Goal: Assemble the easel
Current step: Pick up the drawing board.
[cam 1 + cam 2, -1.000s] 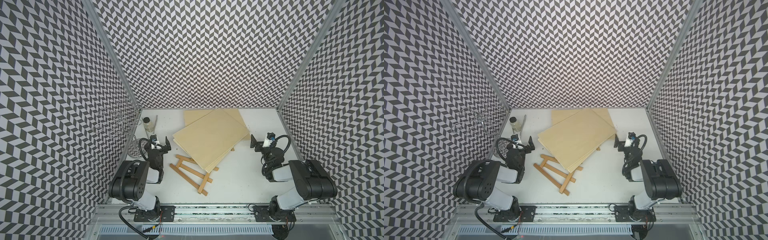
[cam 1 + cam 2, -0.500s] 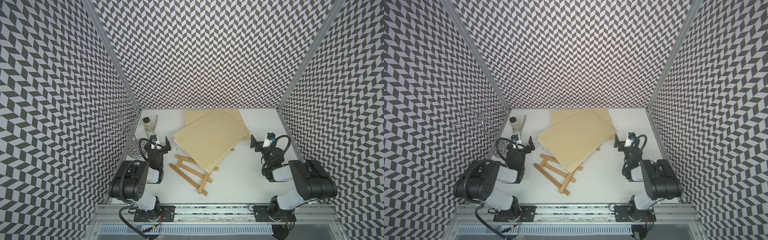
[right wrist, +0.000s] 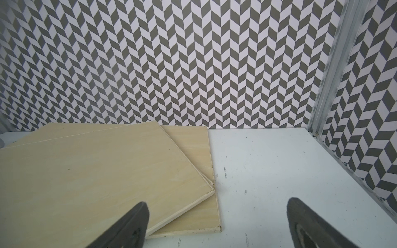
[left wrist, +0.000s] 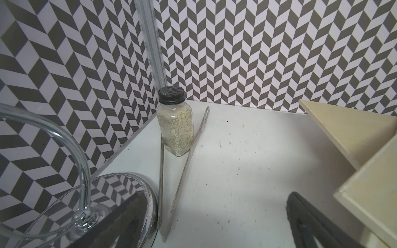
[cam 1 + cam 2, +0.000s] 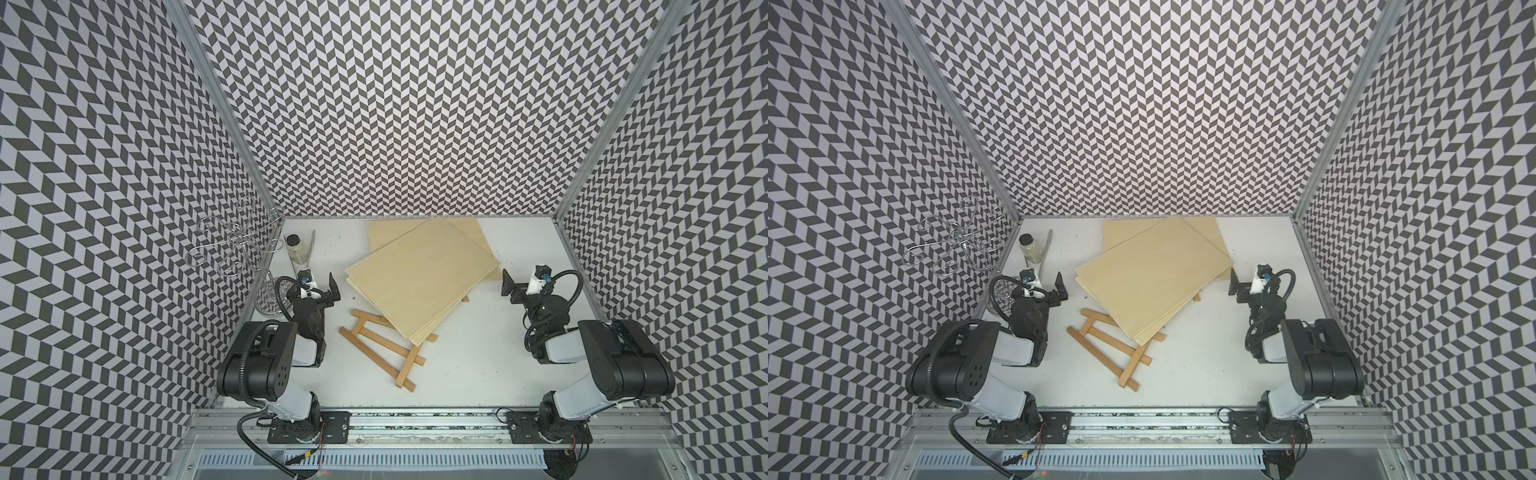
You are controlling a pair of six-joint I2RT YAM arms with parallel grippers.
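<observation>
Several stacked boards (image 5: 419,274) cover part of the flat easel (image 5: 409,365).

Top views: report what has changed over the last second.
Nothing visibly changed. The left gripper and right gripper stay open and empty, and the light-brown wooden easel frame still lies flat, partly under the pale plywood boards.
</observation>
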